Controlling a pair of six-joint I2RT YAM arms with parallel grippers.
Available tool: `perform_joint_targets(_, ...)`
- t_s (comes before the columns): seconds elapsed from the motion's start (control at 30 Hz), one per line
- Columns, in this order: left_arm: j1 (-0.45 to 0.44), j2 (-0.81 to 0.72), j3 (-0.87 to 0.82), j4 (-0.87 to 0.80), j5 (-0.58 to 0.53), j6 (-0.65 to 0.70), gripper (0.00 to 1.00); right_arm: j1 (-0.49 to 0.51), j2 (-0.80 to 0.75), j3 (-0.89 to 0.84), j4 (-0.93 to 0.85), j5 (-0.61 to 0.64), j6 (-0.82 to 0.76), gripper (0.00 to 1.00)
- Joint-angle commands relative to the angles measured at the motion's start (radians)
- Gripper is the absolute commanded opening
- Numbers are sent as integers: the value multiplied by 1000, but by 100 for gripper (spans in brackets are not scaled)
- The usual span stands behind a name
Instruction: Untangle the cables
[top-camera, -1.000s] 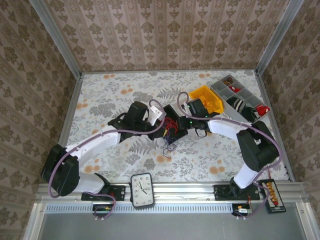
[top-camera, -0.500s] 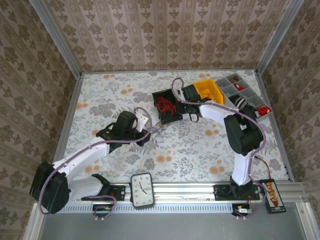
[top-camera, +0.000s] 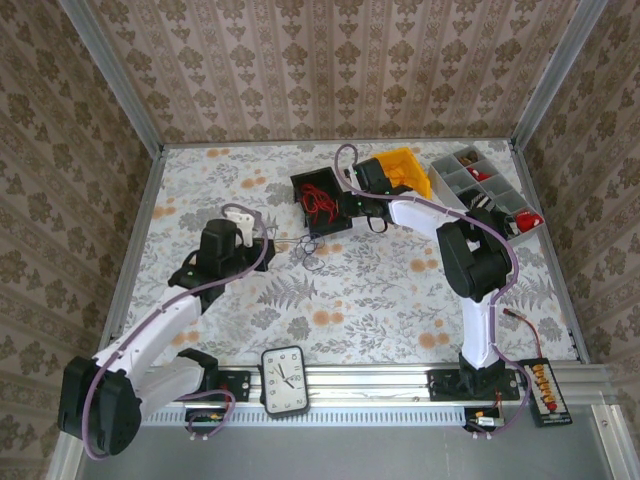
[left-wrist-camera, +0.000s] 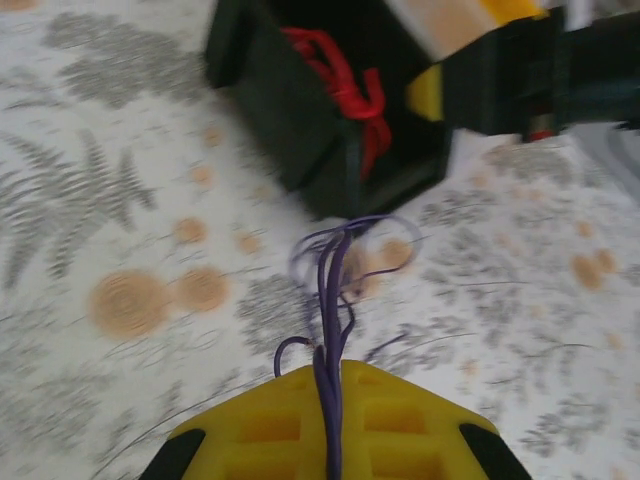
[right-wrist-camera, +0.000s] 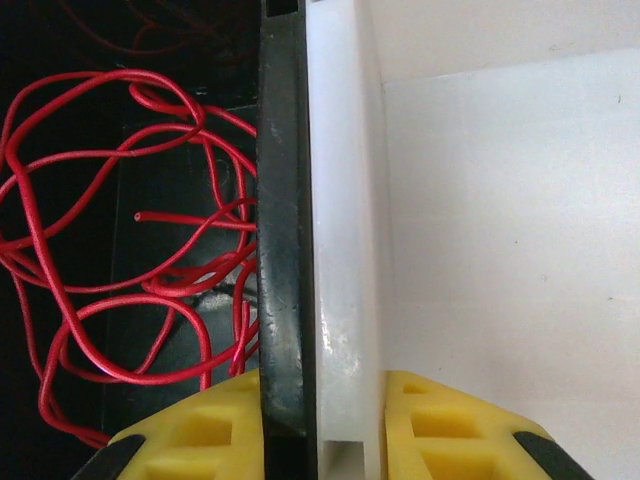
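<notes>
Left wrist view: the left gripper (left-wrist-camera: 328, 385) is pinched narrow on the purple cables (left-wrist-camera: 335, 270), which run up out of the slit between its yellow fingers (left-wrist-camera: 250, 425). Beyond the fingertips the strands fan into a few loose loops lying on the table (top-camera: 400, 300), just near of the black bin (left-wrist-camera: 300, 125). A thin stretch between the fingertips and the loops looks drawn fairly straight. Inside the bin sits a clump of red cables (left-wrist-camera: 362, 95), apart from the purple ones.

From the right wrist camera, the right gripper (right-wrist-camera: 320, 440) is closed on the black bin's right wall, one yellow finger inside the bin and one outside. A white strip (right-wrist-camera: 345, 250) is pressed flat against the outer face of that wall, between the same fingers. The red cables spread in wide loops over the bin floor to the left of the wall, some strands touching it.

Seen from above, the left arm reaches in from the near left and the right arm bends over from the near right to the far middle of the table. A yellow bin (top-camera: 408, 168) stands just right of the black one, behind the right wrist, and a grey tray (top-camera: 450, 172) with compartments sits at the far right. A clock (top-camera: 284, 380) rests on the near rail between the arm bases.
</notes>
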Motion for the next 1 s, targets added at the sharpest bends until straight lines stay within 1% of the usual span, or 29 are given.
perform_joint_targets(0.0,-40,58,89,66,174,1,0,10,30,-37,33,-64,131,5)
perform_joint_targets(0.07,-71,108,121,24,154,31,0,16,31,-44,53,-84,161,4)
perform_joint_targets(0.13,-98,155,118,26,97,40,0,21,25,-49,65,-93,190,3)
perform_joint_targets(0.2,-105,201,110,44,63,26,0,21,12,-53,63,-94,202,3)
perform_joint_targets(0.27,-107,253,103,71,54,13,0,21,-11,-60,63,-103,206,3)
perform_joint_targets(0.33,-115,306,101,89,42,20,0,21,-35,-72,64,-113,209,3)
perform_joint_targets(0.37,-118,333,103,90,17,25,0,21,-48,-74,54,-111,206,3)
perform_joint_targets(0.43,-120,375,105,82,-96,17,0,20,-75,-76,18,-98,187,3)
perform_joint_targets(0.5,-112,408,103,76,-258,-16,0,16,-102,-74,-48,-74,149,3)
perform_joint_targets(0.57,-92,440,106,68,-373,-52,0,4,-130,-83,-107,-45,115,2)
perform_joint_targets(0.6,-83,455,112,51,-428,-72,0,-5,-148,-101,-121,-31,107,2)
perform_joint_targets(0.67,-63,477,127,0,-488,-109,0,-32,-176,-134,-129,-30,105,3)
perform_joint_targets(0.73,-55,486,124,-10,-475,-113,0,-52,-195,-163,-119,-39,103,3)
perform_joint_targets(0.8,-66,482,116,-2,-430,-89,0,-64,-201,-177,-103,-41,98,3)
perform_joint_targets(0.87,-86,473,112,10,-362,-41,0,-71,-181,-158,-96,-44,91,3)
perform_joint_targets(0.97,-127,463,117,-6,-232,36,0,-74,-120,-90,-83,-43,84,3)
